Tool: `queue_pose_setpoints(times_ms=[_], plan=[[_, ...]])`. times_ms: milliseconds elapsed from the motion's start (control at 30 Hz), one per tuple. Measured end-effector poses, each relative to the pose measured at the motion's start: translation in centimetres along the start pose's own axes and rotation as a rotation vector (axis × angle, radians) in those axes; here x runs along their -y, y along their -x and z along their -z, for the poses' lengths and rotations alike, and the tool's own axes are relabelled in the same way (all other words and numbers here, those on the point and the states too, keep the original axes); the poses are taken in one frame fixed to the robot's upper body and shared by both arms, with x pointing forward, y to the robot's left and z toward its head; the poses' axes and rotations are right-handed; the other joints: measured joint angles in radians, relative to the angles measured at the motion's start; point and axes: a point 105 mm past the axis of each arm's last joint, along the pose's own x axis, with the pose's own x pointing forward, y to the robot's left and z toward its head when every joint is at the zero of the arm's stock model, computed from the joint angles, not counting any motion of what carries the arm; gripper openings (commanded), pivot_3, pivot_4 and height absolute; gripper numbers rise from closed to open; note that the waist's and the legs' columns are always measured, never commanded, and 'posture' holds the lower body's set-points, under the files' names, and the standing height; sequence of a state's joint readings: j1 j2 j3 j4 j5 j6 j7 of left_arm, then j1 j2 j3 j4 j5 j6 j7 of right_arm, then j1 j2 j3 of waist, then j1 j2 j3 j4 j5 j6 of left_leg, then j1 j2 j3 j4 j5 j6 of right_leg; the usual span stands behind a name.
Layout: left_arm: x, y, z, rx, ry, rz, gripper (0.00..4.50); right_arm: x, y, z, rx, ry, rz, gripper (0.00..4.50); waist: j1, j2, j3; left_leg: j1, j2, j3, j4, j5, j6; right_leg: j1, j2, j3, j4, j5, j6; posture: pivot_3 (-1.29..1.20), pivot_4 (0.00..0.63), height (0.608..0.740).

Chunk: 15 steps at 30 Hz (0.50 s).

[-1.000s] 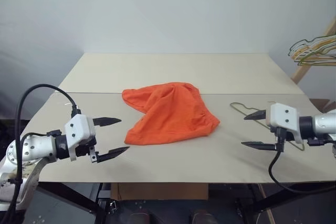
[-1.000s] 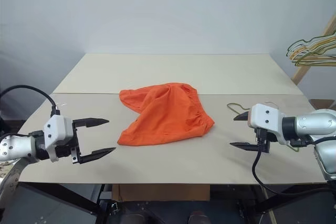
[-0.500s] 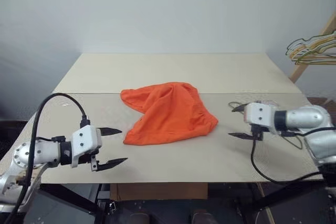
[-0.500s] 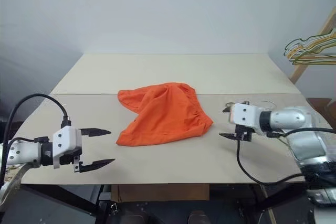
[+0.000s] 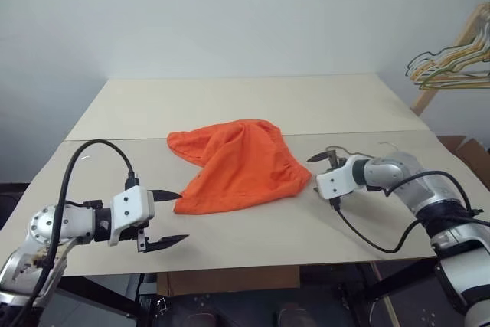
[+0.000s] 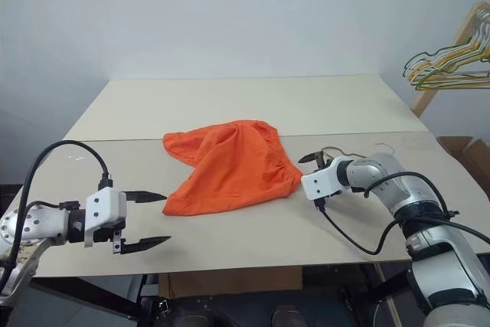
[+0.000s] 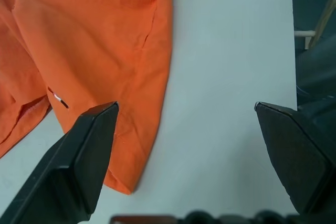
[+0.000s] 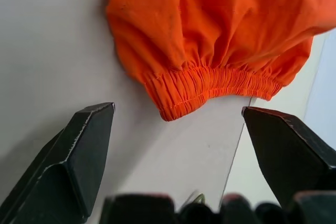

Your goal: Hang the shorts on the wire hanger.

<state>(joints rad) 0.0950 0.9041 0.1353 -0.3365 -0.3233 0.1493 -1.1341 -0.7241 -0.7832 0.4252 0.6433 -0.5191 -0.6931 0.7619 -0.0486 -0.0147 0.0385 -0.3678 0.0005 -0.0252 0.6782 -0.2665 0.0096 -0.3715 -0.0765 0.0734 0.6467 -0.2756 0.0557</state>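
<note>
The orange shorts (image 5: 237,160) lie crumpled in the middle of the table, their gathered elastic waistband (image 8: 210,86) facing my right side. My right gripper (image 8: 177,107) is open and empty, low over the table just right of the shorts and aimed at the waistband. It is not touching the waistband. The wire hanger (image 5: 348,152) lies flat on the table behind my right arm, which hides most of it. My left gripper (image 5: 182,216) stands open and empty near the front left, just short of the hem of the shorts (image 7: 94,40).
The beige table (image 5: 253,105) is two panels with a seam running behind the shorts. A bunch of pale wire hangers (image 5: 448,67) hangs on a wooden stand beyond the right edge. A black cable trails from each wrist.
My right gripper has swung left and down from over the hanger to the waistband side of the shorts, rolling as it went. My left gripper has sunk a little. The camera view has shifted.
</note>
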Motion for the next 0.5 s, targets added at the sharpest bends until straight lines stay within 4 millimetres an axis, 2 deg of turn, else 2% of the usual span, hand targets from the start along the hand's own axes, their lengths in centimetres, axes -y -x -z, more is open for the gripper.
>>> queue_pose_setpoints(times_ms=[100, 267, 500], plan=[[0.3, 0.0, 0.4, -0.010, 0.014, -0.004, 4.50, -0.1, -0.8, -0.4, 0.025, 0.019, -0.003, 4.49, 0.000, 0.000, 0.000, 0.001, 0.000, -0.001, 0.000, 0.000, 0.000, 0.000, 0.000, 0.000, 0.001, 0.000, 0.000, 0.03, 0.000, 0.740], [0.8, 0.2, 0.9, -0.022, 0.036, -0.014, 4.50, -0.2, -1.9, -0.8, 0.054, 0.024, 0.000, 2.87, 0.003, 0.000, 0.000, 0.001, 0.000, -0.001, 0.000, 0.000, 0.000, 0.001, 0.000, 0.000, 0.001, 0.000, 0.000, 0.05, 0.000, 0.740], [0.9, 0.9, 2.3, -0.083, 0.051, -0.028, 4.50, -0.6, -2.6, -0.1, 0.016, 0.060, -0.010, 0.51, 0.006, 0.000, 0.000, 0.001, 0.000, -0.002, 0.000, 0.000, 0.000, 0.000, 0.000, 0.000, 0.001, 0.000, -0.001, 0.05, 0.000, 0.740]])
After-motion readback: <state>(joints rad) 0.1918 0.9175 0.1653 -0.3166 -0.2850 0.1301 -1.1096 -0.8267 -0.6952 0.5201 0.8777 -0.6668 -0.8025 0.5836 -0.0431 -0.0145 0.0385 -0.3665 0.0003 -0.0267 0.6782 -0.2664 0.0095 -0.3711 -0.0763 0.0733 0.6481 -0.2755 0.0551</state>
